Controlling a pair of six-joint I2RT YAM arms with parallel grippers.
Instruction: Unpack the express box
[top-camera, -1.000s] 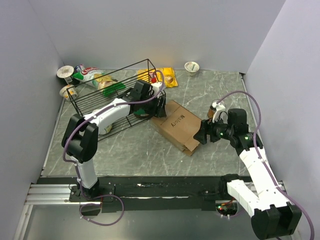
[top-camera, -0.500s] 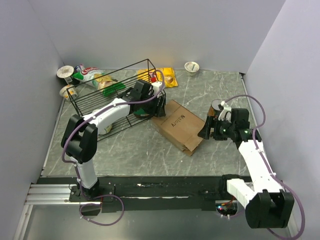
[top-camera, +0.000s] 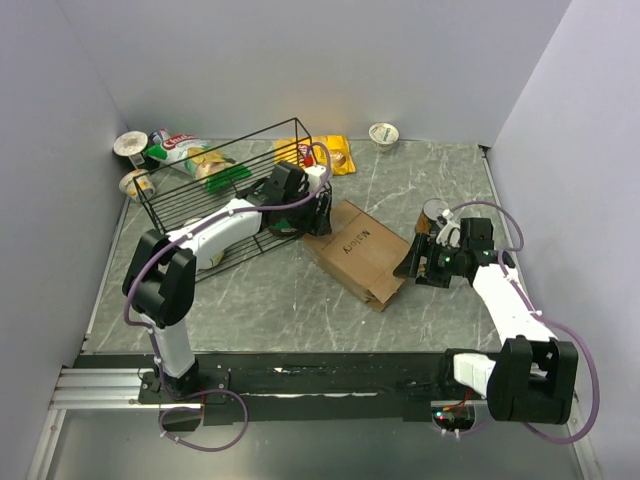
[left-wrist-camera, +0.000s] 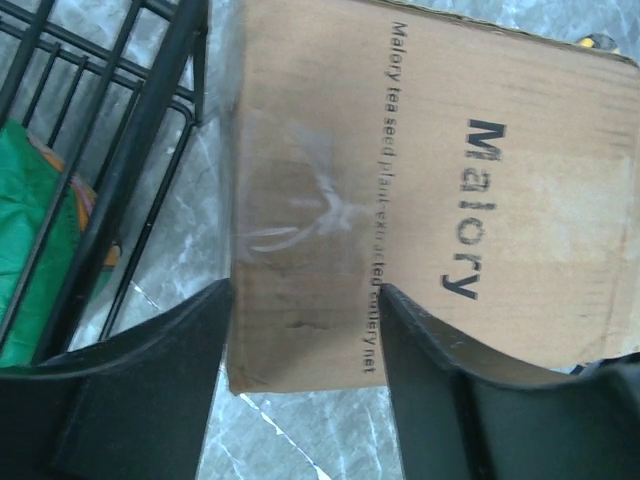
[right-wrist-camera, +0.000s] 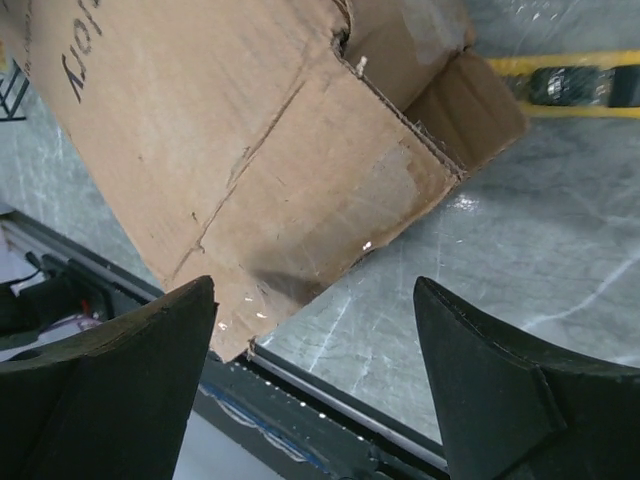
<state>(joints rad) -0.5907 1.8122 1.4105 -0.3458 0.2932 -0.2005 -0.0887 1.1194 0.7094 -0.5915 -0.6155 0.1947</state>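
The top camera sits high at the 6 o'clock edge of the table (top-camera: 270, 300), looking down and forward from far off, and takes in the whole scene. The left wrist camera looks steeply down, close on the 11 o'clock corner of the box (left-wrist-camera: 420, 190), with the basket (left-wrist-camera: 120, 140) at 9 o'clock. The right wrist camera faces the box's 4 o'clock end, low and close. All three views share the box.

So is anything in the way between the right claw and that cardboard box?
Nothing visible does. The right gripper, its jaws open, points straight at the flap end of the express box, with no other object between them.
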